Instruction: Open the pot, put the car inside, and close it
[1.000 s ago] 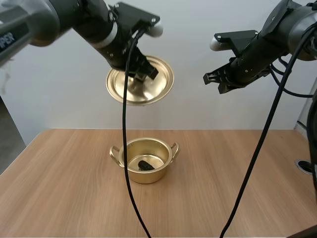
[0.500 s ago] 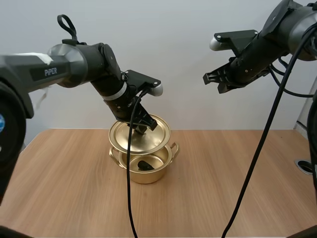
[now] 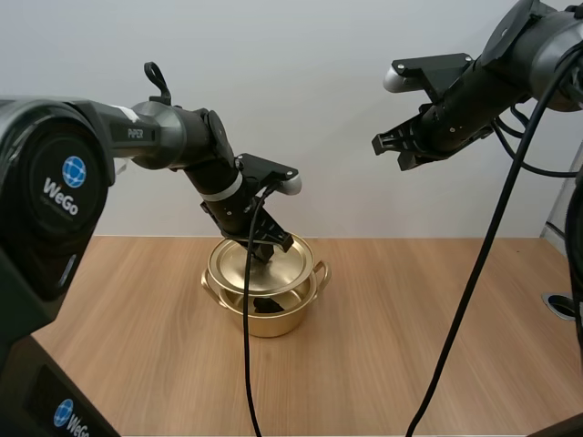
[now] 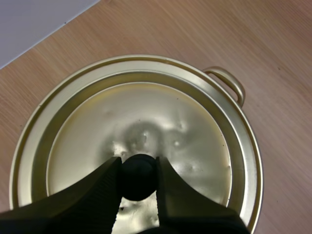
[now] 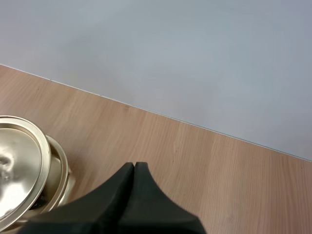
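My left arm (image 3: 173, 127) carries a round WeGo badge (image 3: 59, 187) close to the camera. A second WeGo mark (image 3: 75, 421) sits lower down, and small PiPER lettering (image 3: 133, 133) runs along the grey link.

The gold pot (image 3: 273, 323) stands on the wooden surface (image 3: 437, 328). Its gold lid (image 3: 266, 266) hangs tilted just above the rim, leaving a gap on the near side. Through that gap I see the car (image 3: 264, 305) (a small dark shape) lying on the pot's floor.

My left gripper (image 4: 139, 163) is over the middle of the lid, with its fingers (image 4: 105, 183) pinching the black knob (image 4: 139, 176) from both sides. One pot handle (image 4: 226, 83) pokes out past the lid's edge.

My right gripper (image 3: 387, 143) hangs high, well apart from the pot. In its own wrist view its fingers (image 5: 127, 183) are pressed together into one dark wedge, holding nothing.
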Tool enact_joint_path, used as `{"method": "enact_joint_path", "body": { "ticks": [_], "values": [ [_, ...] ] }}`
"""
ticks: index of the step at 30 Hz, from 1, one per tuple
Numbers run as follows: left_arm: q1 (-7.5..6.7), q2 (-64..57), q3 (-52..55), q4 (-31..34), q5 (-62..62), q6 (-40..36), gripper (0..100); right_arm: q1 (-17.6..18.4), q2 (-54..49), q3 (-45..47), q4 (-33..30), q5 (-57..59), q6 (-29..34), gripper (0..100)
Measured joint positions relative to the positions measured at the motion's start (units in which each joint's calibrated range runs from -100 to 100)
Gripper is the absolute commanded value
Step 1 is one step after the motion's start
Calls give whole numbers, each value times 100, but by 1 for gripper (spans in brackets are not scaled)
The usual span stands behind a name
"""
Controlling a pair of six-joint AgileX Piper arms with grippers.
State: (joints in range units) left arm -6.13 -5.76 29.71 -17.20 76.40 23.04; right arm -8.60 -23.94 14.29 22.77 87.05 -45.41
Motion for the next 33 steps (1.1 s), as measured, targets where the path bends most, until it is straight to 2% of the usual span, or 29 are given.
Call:
{"method": "enact_joint_path", "body": {
  "ticks": [12, 24, 26, 31, 33],
  "values": [
    [0, 579, 16, -110, -218, 9, 0, 0, 0, 0, 39, 0, -85, 0],
    [0, 638, 221, -232, -480, 86, 1, 0, 0, 0, 135, 0, -167, 0],
    [0, 638, 257, -232, -520, 86, 12, 0, 0, 0, 158, 0, -167, 0],
    [0, 638, 257, -249, -520, 136, 74, 0, 0, 0, 168, 0, -191, 0],
    [0, 624, 257, -266, -520, 123, 81, 0, 0, 0, 168, 0, -191, 0]
  ]
}}
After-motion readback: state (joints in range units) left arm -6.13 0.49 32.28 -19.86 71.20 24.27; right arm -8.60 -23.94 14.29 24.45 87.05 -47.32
